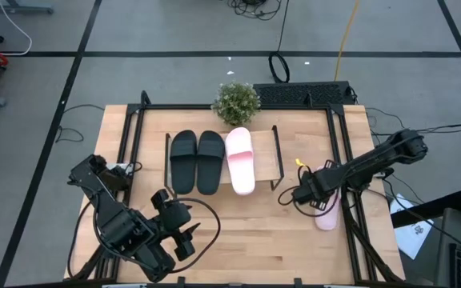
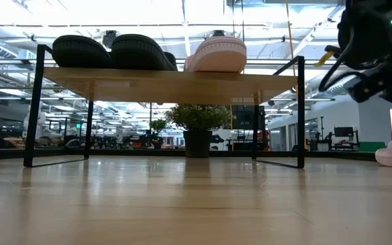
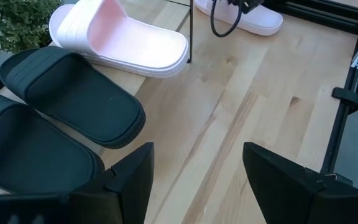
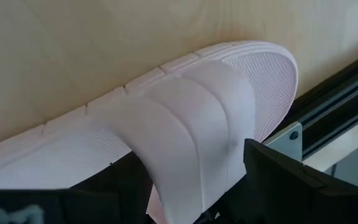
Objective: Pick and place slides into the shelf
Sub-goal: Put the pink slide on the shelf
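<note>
While two matte black slides (image 1: 196, 162) and one pale pink slide (image 1: 241, 161) lie side by side on the low light-wood shelf with black rod legs (image 1: 266, 166), the second pale pink slide (image 1: 327, 214) rests on the wooden table (image 1: 254, 232). Its wide ribbed strap sits between the right pincer's (image 1: 320, 200) spread fingers. Beside the shelf's front, the left pincer (image 1: 187, 233) hangs open and empty.

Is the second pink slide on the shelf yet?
No. In the high view the second pink slide lies on the table right of the shelf, under the right gripper; the shelf holds three slides.
</note>
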`<move>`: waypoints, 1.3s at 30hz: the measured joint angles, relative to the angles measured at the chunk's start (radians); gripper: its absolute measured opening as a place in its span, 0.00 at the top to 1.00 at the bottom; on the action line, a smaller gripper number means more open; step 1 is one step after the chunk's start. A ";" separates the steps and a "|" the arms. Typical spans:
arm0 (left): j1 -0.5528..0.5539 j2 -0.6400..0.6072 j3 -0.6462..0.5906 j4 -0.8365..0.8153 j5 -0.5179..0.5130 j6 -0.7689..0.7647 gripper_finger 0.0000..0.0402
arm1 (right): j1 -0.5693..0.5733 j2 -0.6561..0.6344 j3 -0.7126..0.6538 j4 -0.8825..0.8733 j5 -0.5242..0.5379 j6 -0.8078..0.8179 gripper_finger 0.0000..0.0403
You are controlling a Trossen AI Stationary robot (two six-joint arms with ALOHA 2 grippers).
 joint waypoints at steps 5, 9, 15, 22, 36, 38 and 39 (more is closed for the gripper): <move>0.000 0.000 0.000 0.000 0.000 -0.001 0.39 | -0.008 0.057 0.000 -0.010 -0.001 -0.004 0.48; 0.000 0.000 0.000 0.000 0.000 0.000 0.39 | -0.008 0.090 0.000 -0.041 0.003 0.010 0.53; 0.000 0.000 0.000 0.000 0.000 0.013 0.39 | -0.008 0.095 0.000 -0.050 0.019 0.013 0.73; 0.000 0.000 0.000 0.000 0.001 0.016 0.39 | -0.006 0.095 0.007 -0.055 0.003 -0.008 0.97; -0.015 0.000 0.000 -0.029 0.015 -0.006 0.39 | 0.006 0.095 0.379 -0.225 0.081 0.005 0.99; -0.022 0.000 0.000 -0.028 0.021 -0.010 0.39 | 0.009 0.092 0.438 -0.262 0.102 0.018 1.00; -0.027 0.000 0.000 -0.028 0.021 -0.011 0.39 | 0.009 0.076 0.456 -0.253 0.105 0.017 1.00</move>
